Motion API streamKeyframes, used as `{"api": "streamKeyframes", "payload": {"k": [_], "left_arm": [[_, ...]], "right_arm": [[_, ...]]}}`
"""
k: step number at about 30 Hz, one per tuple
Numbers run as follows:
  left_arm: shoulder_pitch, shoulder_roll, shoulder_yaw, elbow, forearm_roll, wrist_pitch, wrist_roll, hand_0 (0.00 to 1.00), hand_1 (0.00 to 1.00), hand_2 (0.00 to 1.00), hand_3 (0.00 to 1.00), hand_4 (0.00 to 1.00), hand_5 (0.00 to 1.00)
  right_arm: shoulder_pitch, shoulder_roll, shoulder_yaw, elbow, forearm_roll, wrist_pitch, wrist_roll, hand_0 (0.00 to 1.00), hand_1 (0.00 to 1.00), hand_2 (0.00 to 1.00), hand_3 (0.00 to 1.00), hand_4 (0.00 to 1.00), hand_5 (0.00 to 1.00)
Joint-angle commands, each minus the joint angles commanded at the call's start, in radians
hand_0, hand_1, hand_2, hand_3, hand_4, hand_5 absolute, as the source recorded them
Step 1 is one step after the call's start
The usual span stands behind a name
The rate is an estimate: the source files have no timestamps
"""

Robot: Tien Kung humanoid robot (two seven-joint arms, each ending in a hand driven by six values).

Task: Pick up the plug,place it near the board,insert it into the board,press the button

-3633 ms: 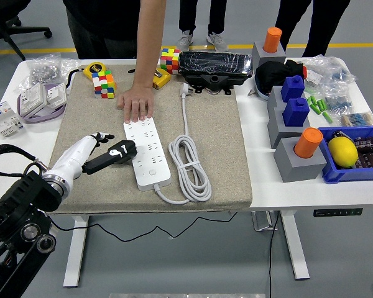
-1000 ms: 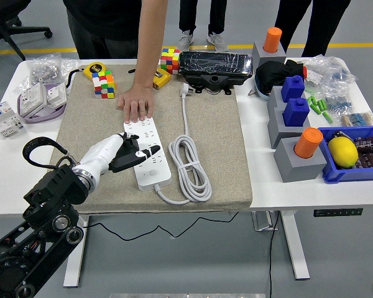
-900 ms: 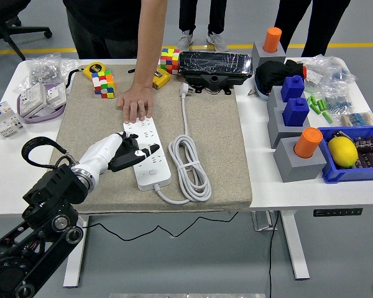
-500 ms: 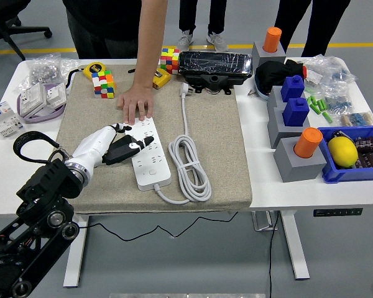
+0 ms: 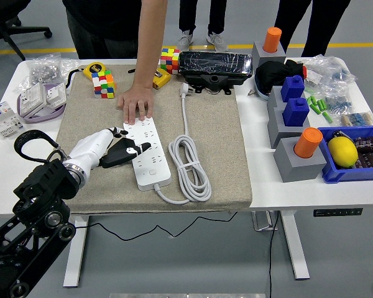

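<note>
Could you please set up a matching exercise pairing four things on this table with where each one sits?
Things:
1. plug
2. person's hand
3. lemon
4. coiled cable

Places:
A. in the blue bin at the table's right edge
B. pressing on the far end of the power strip
C. on the mat, right of the power strip
D. in the left hand, over the strip's left edge

Pairs: 1-D, 2-B, 3-A, 4-C

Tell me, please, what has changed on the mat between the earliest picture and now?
The left hand carried the black plug a short way at the left edge of the power strip, keeping its grasp. The person's hand still holds the strip's far end; the coiled cable has not moved.
</note>
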Motion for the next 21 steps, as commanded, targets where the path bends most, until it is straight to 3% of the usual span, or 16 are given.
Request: {"api": "streamKeyframes", "payload": {"k": [14,21], "left_arm": [[0.017,0.001,-0.022,-0.012,0.036,0.018,0.0,0.901,0.855,0.85,0.843,0.998,0.998],[0.02,0.003,-0.04,-0.018,0.049,-0.005,0.0,0.89,0.844,0.84,0.837,0.998,0.998]], "right_arm": [[-0.004,0.001,0.002,0.0,-0.001,0.001,-0.001,0.804,0.747,0.737,0.78,0.998,0.998],[-0.002,0.001,0.003,0.0,-0.001,0.001,-0.001,0.804,0.747,0.737,0.78,0.998,0.998]]}}
